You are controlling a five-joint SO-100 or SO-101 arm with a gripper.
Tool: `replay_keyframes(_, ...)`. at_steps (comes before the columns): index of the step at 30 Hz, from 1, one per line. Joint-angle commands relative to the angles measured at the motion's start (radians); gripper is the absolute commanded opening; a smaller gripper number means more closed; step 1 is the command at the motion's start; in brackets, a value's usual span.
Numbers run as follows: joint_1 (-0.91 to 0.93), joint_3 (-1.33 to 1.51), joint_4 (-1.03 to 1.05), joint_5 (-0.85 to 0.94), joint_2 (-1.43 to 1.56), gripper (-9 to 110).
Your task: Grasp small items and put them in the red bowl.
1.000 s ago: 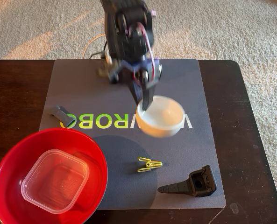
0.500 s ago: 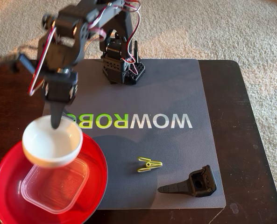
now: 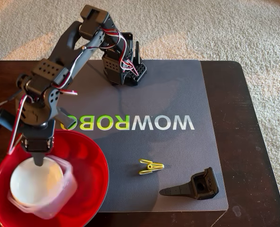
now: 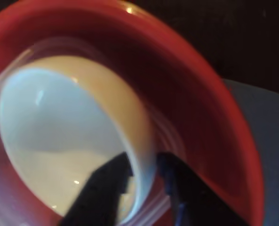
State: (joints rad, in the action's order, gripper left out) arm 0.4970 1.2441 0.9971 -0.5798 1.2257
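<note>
Two views are on record. Fixed view: the red bowl (image 3: 90, 161) sits at the near left corner of the grey mat (image 3: 177, 94), partly overhanging the dark table (image 3: 253, 118). Inside it lies the clear square tub (image 3: 64, 189), and the small white bowl (image 3: 36, 177) rests within that tub. The black arm (image 3: 59, 75) reaches from its base at the far edge of the mat toward the near left, and its gripper (image 3: 38, 161) points down at the far rim of the white bowl. From this angle the jaws cannot be judged. Only a tip of the small grey piece (image 3: 69, 124) shows beside the arm, just past the red bowl's far rim. The yellow-green clip lies on the mat right of the red bowl, and the black pointed part (image 3: 194, 186) lies further right and nearer, well apart from the bowl.

Wrist view: the gripper (image 4: 144, 172) straddles the white bowl's (image 4: 59, 122) rim, one finger inside and one outside, set narrowly with the wall pinched between them. The clear tub's (image 4: 165, 141) edge surrounds the white bowl, and the red bowl's (image 4: 195, 103) wall curves behind both.
</note>
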Motion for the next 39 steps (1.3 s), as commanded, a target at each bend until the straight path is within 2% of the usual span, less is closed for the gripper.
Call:
replay_keyframes(1, -0.003, 0.003, -0.011, -0.002, 0.084, 25)
replay_keyframes(8, -0.077, 0.044, 0.061, -0.011, 0.319, 29)
replay_keyframes(12, -0.150, 0.124, 0.210, -0.015, 0.483, 29)
replay_keyframes(18, -0.064, 0.742, 0.216, 0.021, 0.851, 29)
replay_keyframes(22, 0.126, 1.112, 0.183, -0.017, 1.104, 29)
replay_keyframes(25, 0.270, 1.275, 0.101, -0.074, 1.215, 28)
replay_keyframes(31, 0.296, 1.273, -0.066, -0.064, 0.956, 27)
replay_keyframes(39, 0.330, 0.966, -0.110, -0.011, 0.581, 27)
